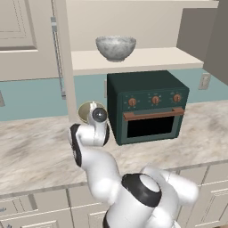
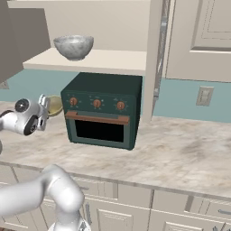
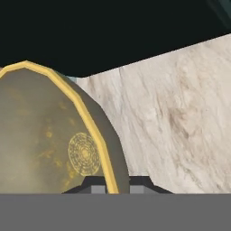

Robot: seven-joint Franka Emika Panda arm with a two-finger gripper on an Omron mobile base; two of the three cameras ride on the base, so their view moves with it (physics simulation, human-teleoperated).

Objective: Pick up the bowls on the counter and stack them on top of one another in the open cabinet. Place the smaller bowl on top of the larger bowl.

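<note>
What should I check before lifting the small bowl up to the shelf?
1. Pincer shut on the small tan bowl's rim: ok.
2. Bowl off the counter: ok, it hangs tilted on edge.
3. Grey marbled bowl already upright in the open cabinet: ok.
4. Room on the shelf around it: ok.
5. Green toaster oven close beside the arm's path: not ok, mind it.
6. Grip firm enough for the lift: cannot tell.
</note>
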